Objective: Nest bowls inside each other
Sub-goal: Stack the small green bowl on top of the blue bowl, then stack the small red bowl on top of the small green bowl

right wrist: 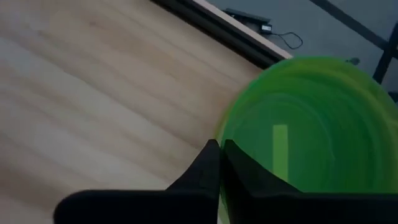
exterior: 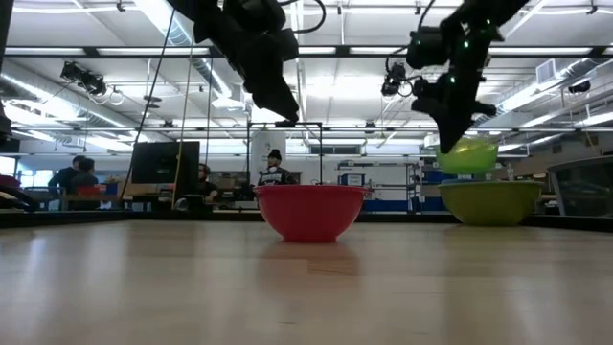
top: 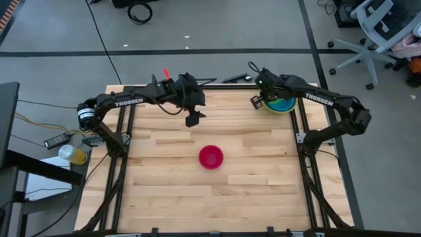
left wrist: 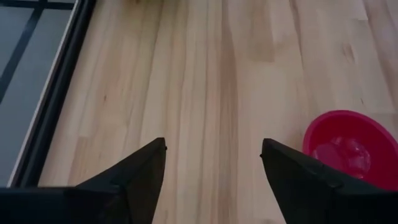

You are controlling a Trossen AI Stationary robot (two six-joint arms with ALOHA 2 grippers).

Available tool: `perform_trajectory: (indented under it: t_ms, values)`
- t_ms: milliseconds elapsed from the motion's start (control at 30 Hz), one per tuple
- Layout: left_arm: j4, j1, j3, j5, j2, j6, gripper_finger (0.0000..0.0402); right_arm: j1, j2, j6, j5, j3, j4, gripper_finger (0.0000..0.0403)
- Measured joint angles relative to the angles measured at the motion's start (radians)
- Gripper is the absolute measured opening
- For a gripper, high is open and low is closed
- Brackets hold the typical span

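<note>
The small magenta-red bowl (top: 211, 157) stands upright on its base at the table's middle, also seen in the low view (exterior: 308, 209). My left gripper (top: 194, 118) hangs open above the table, on the far side of that bowl (left wrist: 348, 149), with nothing between its fingers. At the far right, the large olive-green bowl (exterior: 488, 201) rests on the table with a blue bowl (top: 285, 104) inside it. My right gripper (exterior: 450, 134) is shut on the small lime-green bowl (exterior: 467, 156), which hangs just above the olive-green one. My right gripper pinches the lime-green bowl's rim (right wrist: 225, 134) at one spot, one finger on the outer side and one over the hollow. The fingers slant down from above. The bowl is lifted clear, mouth up and a little tilted, hanging beside and below the fingertips over the olive-green bowl.
Bare wooden tabletop (top: 171, 191) lies all around the magenta-red bowl. The table's dark frame edge (right wrist: 211, 31) runs close behind the bowl stack. People and desks show in the room beyond the table's far edge.
</note>
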Motion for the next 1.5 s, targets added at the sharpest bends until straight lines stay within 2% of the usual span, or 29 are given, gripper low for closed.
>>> perform_trajectory:
  t_ms: [200, 333, 533, 633, 733, 833, 967, 1167, 1300, 1500]
  values:
    - [-0.002, 0.0, 0.0, 0.0, 0.0, 0.0, 0.0263, -0.062, -0.001, 0.06, 0.007, -0.139, 0.129, 0.0018]
    - [-0.01, 0.0, 0.0, 0.0, 0.0, -0.011, 0.0263, -0.083, -0.001, 0.108, 0.069, -0.176, 0.151, 0.0034]
    - [-0.027, 0.0, 0.0, 0.0, 0.001, -0.018, 0.0263, -0.096, -0.024, 0.113, 0.028, -0.157, 0.15, 0.012]
    - [-0.084, 0.0, 0.0, 0.031, 0.001, -0.034, 0.0263, -0.078, -0.06, 0.151, -0.057, -0.145, 0.166, 0.0173]
    - [-0.135, -0.001, -0.008, 0.108, 0.008, -0.072, 0.0263, 0.005, -0.09, 0.213, -0.097, -0.144, 0.215, 0.0207]
    - [-0.124, -0.015, -0.055, 0.153, 0.012, -0.111, 0.0263, 0.118, -0.088, 0.241, -0.135, -0.144, 0.262, 0.0214]
    - [-0.079, -0.047, -0.128, 0.14, 0.012, -0.136, 0.0263, 0.307, -0.033, 0.28, -0.201, -0.144, 0.379, 0.0209]
    - [-0.034, -0.079, -0.198, 0.12, 0.012, -0.192, 0.0263, 0.547, 0.12, 0.372, -0.202, -0.144, 0.63, 0.0207]
    - [-0.013, -0.103, -0.208, 0.121, 0.012, -0.221, 0.0263, 0.648, 0.216, 0.438, -0.204, -0.144, 0.745, 0.0207]
    - [0.024, -0.13, -0.209, 0.12, 0.012, -0.242, 0.0263, 0.716, 0.339, 0.534, -0.177, -0.144, 0.752, 0.0207]
